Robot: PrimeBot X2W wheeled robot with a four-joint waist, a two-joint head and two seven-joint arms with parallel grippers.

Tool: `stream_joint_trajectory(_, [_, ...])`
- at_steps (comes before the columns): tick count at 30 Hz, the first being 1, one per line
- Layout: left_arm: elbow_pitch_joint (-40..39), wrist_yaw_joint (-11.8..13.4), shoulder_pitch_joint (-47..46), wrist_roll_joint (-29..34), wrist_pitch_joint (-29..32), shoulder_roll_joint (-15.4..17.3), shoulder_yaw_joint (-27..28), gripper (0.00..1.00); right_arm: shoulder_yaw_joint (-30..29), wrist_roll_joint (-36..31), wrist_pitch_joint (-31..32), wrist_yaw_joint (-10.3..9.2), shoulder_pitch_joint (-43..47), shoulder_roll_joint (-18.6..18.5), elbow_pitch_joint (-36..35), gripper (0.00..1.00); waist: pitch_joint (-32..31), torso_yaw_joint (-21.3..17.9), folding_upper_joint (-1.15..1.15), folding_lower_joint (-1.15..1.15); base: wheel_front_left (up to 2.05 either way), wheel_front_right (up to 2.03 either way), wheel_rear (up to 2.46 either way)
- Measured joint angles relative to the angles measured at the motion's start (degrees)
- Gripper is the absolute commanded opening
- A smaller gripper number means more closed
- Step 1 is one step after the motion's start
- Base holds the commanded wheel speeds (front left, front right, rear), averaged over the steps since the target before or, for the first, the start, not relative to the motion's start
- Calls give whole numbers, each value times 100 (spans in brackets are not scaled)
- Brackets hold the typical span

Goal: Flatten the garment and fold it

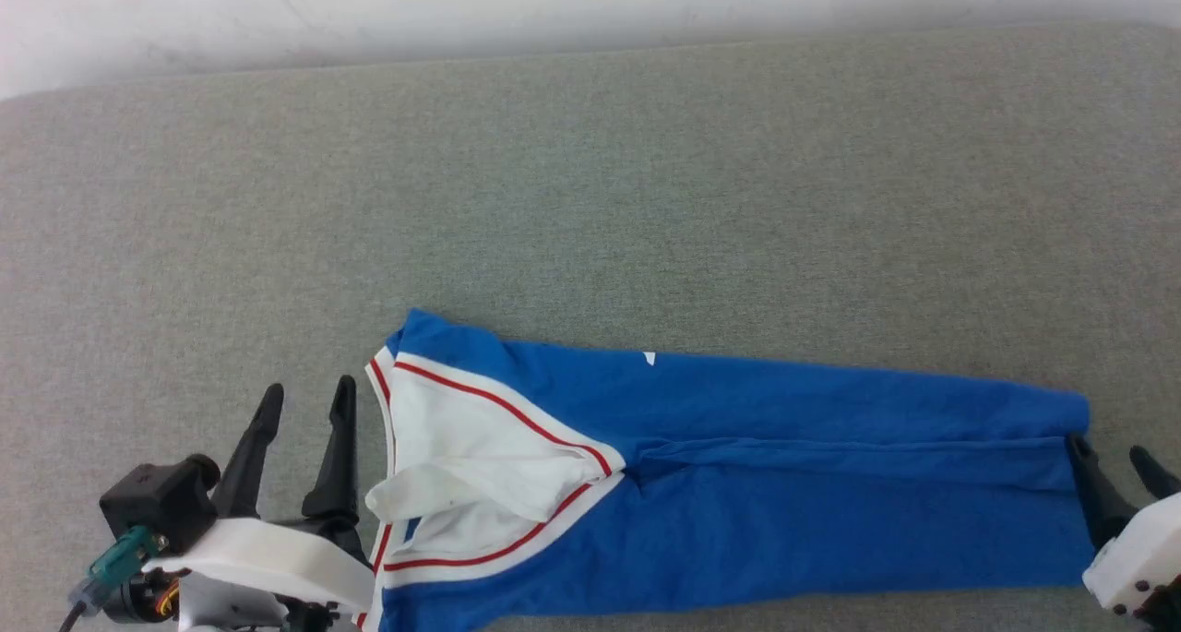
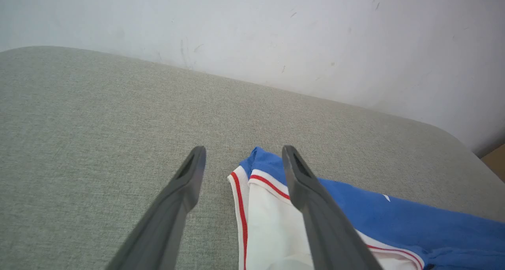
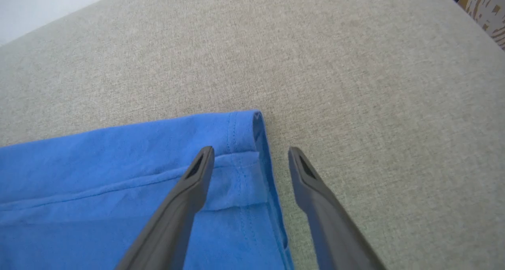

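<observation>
The garment [image 1: 738, 466], bright blue with white sleeves edged in red, lies folded lengthwise into a long band across the near part of the grey surface. Its white sleeve end [image 1: 480, 457] points left and its blue hem [image 1: 1061, 466] right. My left gripper [image 1: 309, 397] stands open just left of the sleeve end, holding nothing. In the left wrist view the left gripper [image 2: 242, 153] straddles the collar corner [image 2: 256, 163] of the garment. My right gripper [image 1: 1112, 452] is open at the hem's right edge. In the right wrist view the right gripper [image 3: 250, 153] stands over the hem corner [image 3: 244, 144], gripping nothing.
The grey fabric-covered surface [image 1: 590, 198] stretches far beyond the garment to the back and both sides. A white wall [image 1: 554, 5] runs along its far edge. The surface's rounded corner [image 2: 453, 132] shows in the left wrist view.
</observation>
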Motion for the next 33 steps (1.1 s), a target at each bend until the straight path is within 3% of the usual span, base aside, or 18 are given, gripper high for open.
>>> stream_joint_trajectory(13, [-315, 336, 47, 339, 47, 182, -7, 100, -27, -225, -116, 0, -19, 20, 960, 100, 160, 192, 0, 0, 0, 0, 0])
stream_joint_trajectory(14, [-330, 336, 48, 339, 47, 182, -7, 100, -43, -215, -116, 0, -51, 20, 1005, 70, 164, 197, 0, 0, 0, 0, 0])
stream_joint_trajectory(17, [-338, 389, 49, 389, 38, 186, -7, 100, -80, -205, -122, 1, -115, 23, 1091, 0, 155, 198, 0, 0, 0, 0, 0])
stream_joint_trajectory(24, [-338, 480, 69, 425, -49, 172, 1, 100, -467, -415, -170, 7, -322, 48, 1098, 0, 19, 145, 0, 0, 0, 0, 0])
stream_joint_trajectory(33, [-248, 547, 201, 510, -113, 168, -13, 100, -1291, -760, -135, 2, -505, -578, 691, 0, -223, 114, 0, 0, 0, 0, 0])
